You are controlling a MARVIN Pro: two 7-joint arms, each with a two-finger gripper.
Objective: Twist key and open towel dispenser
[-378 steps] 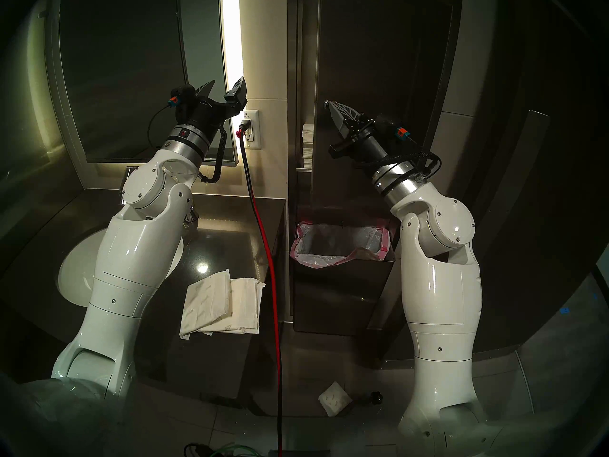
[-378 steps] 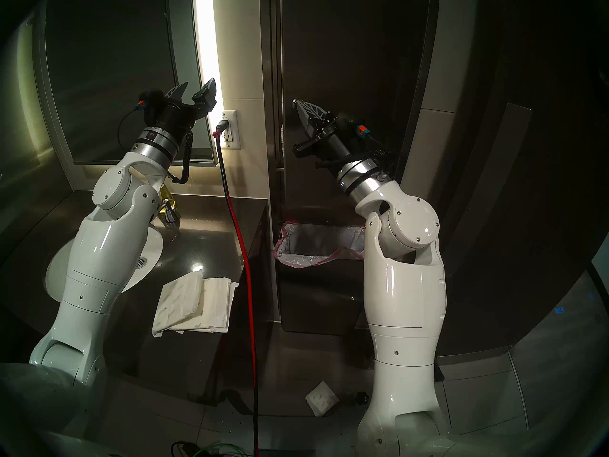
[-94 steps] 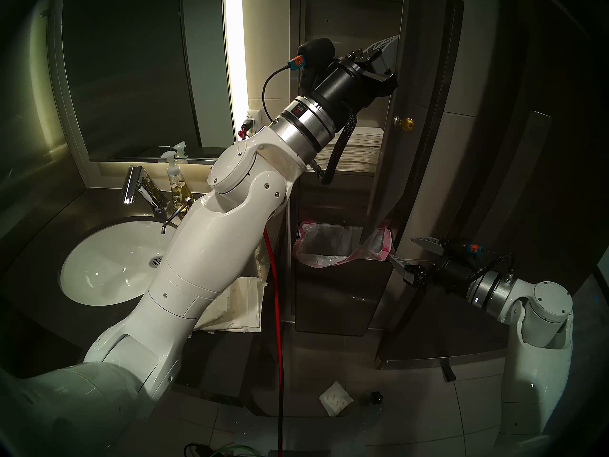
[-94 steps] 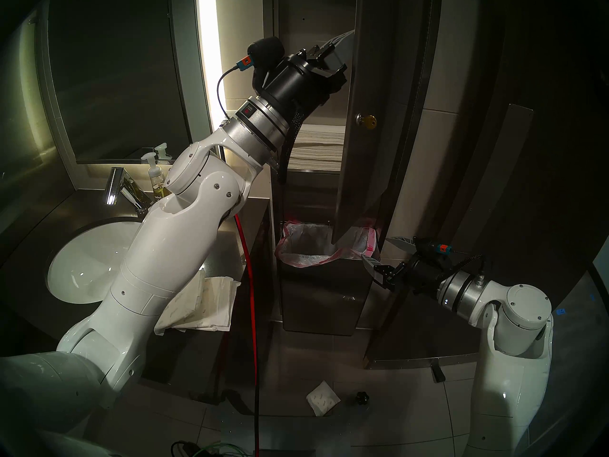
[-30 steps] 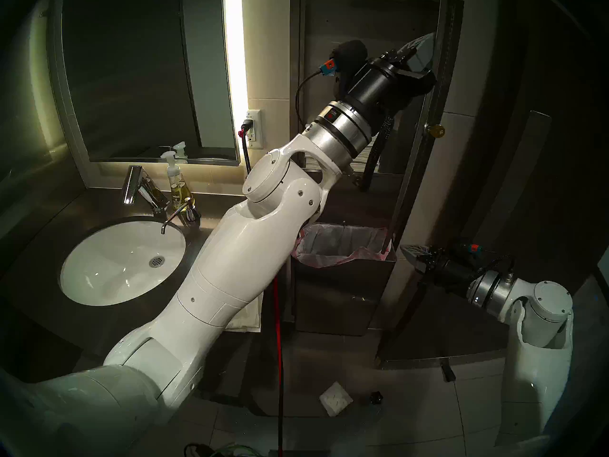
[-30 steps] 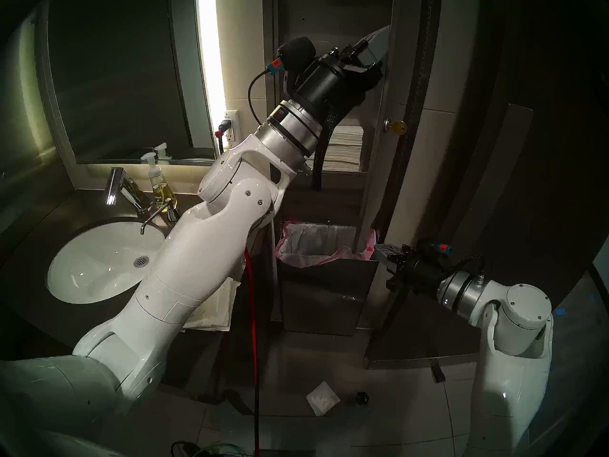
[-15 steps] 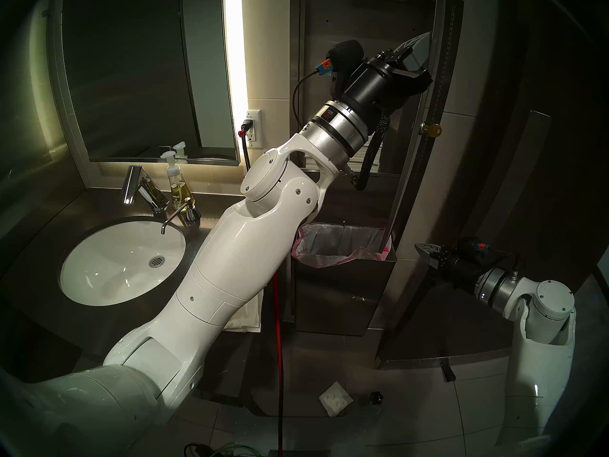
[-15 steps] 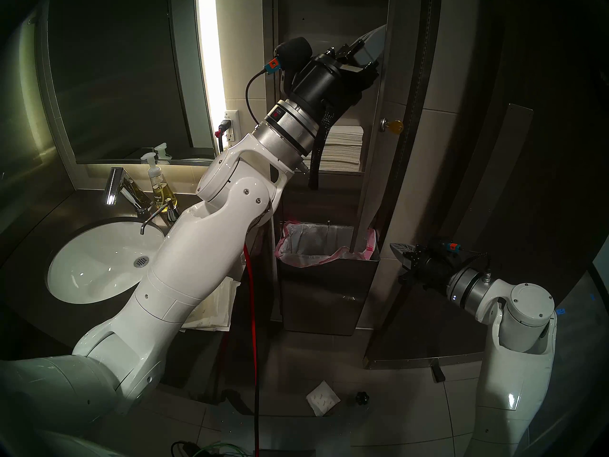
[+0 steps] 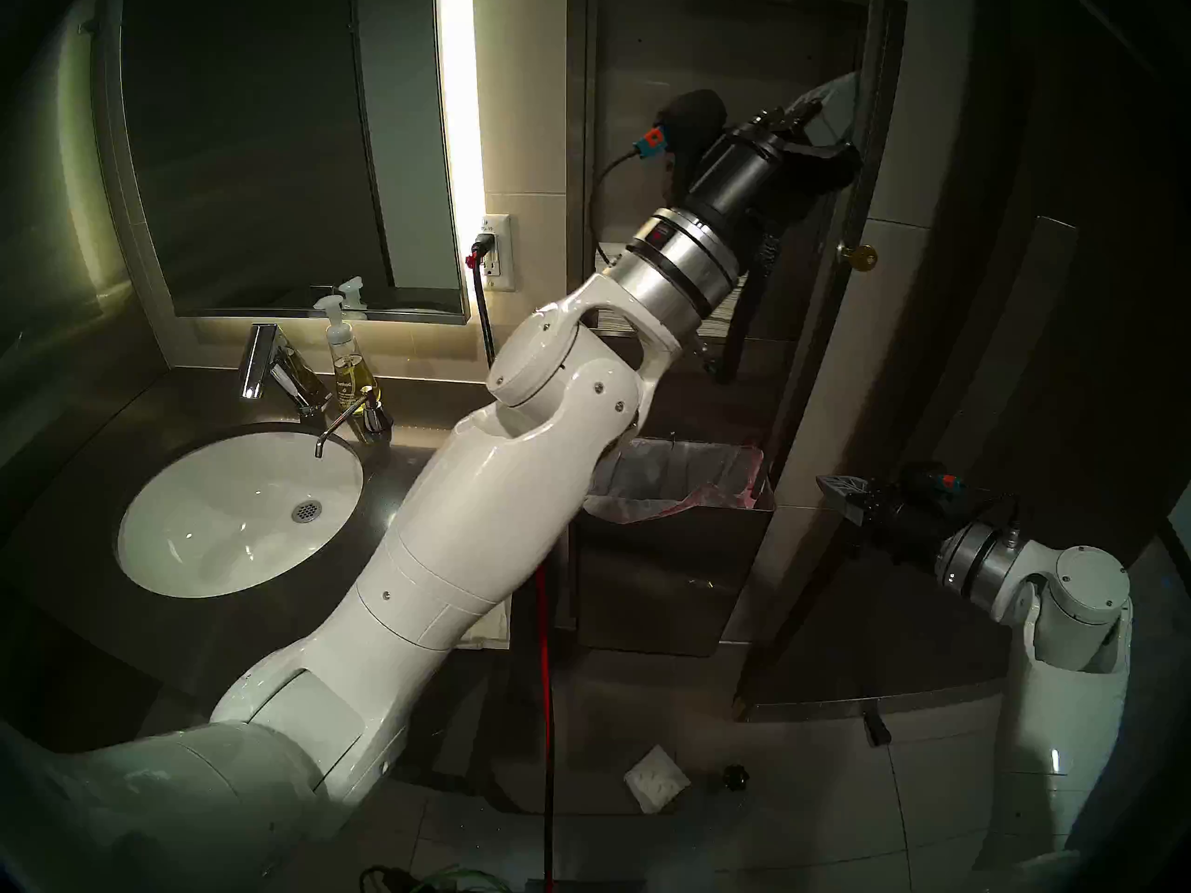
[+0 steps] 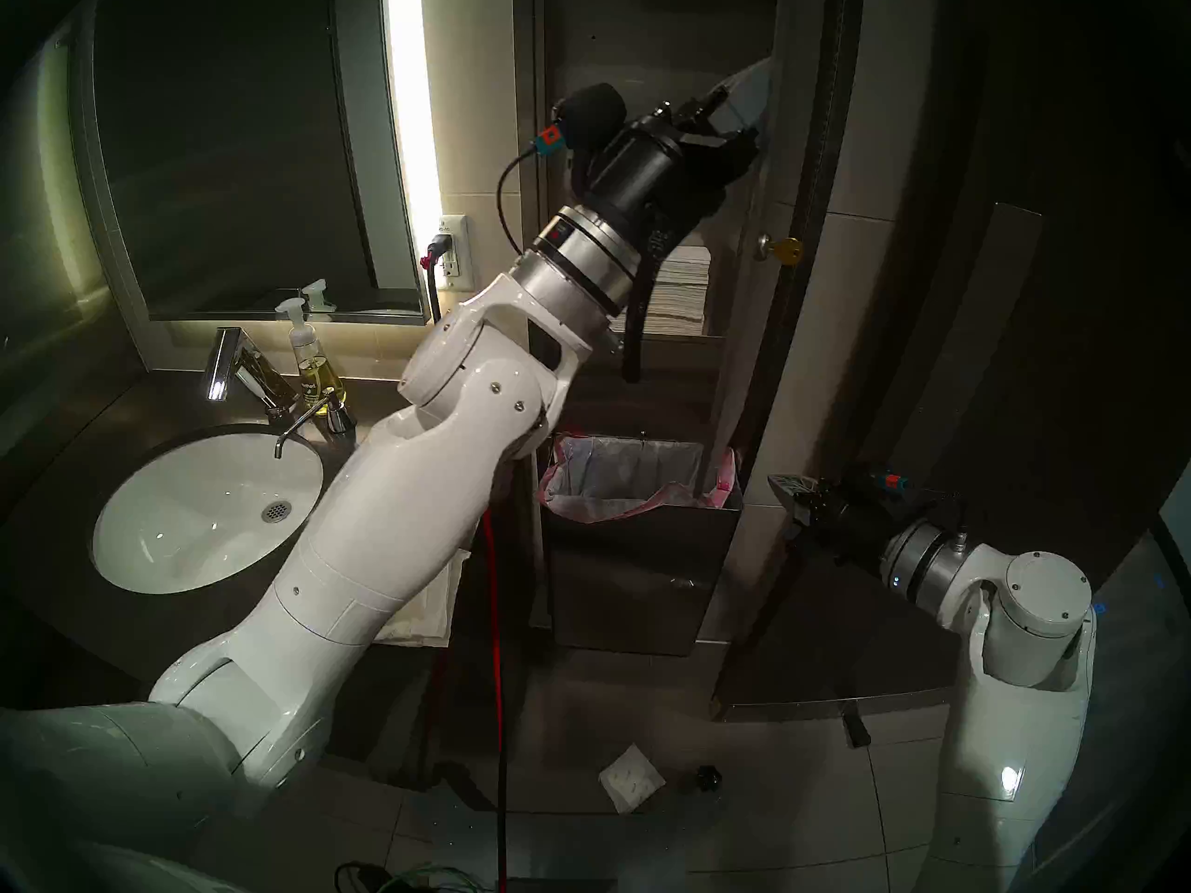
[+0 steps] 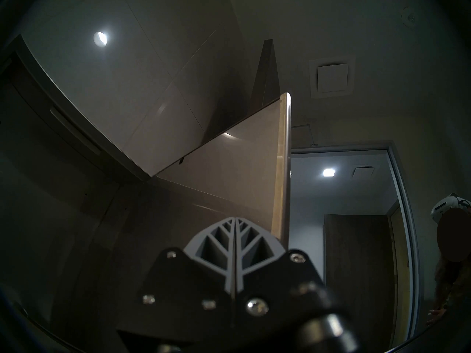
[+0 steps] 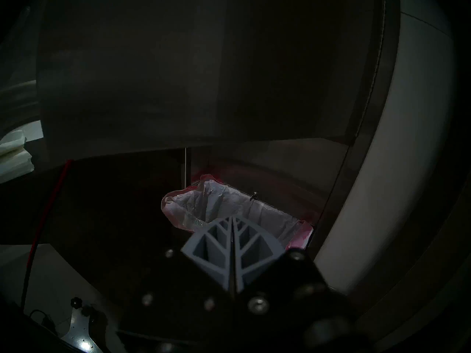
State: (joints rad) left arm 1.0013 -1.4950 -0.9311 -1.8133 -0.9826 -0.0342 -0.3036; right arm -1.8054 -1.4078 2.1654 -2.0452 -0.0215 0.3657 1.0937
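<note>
A dim washroom seen from the robot's head, with two white robot arms reaching forward. The tall, narrow brushed stainless-steel towel dispenser (image 9: 712, 54) is set into the wall, and its full-height hinged door (image 9: 815, 305) stands swung open toward the right.

The left arm stretches up and across to the door's upper part. The left gripper (image 9: 831, 102), two grey ribbed fingers on a black body, has its fingers pressed together with nothing between them. In the left wrist view the closed fingertips (image 11: 234, 232) lie just beside the door's free edge (image 11: 285, 166), on its inner face; whether they touch it cannot be told.

The tiny key with a round amber-yellow head (image 9: 860, 257) sits in the door's small round lock, below and slightly right of the left gripper and well apart from it. No gripper holds it.

Behind the left wrist, inside the open cabinet, a stack of white folded paper towels (image 10: 683, 289) rests on a shelf.

The right gripper (image 9: 834, 489) hangs low and to the right, pointing left, its fingers also shut flat against each other and empty. Just left of it is the steel waste bin with a pink-edged clear bag (image 9: 677, 486); the right wrist view shows the bag's open mouth (image 12: 229, 207) directly beyond the closed fingertips.

Far left of both grippers are a round white sink basin (image 9: 238, 518), a dark-framed mirror (image 9: 258, 144) and a clear soap bottle with yellow liquid (image 9: 345, 357).
</note>
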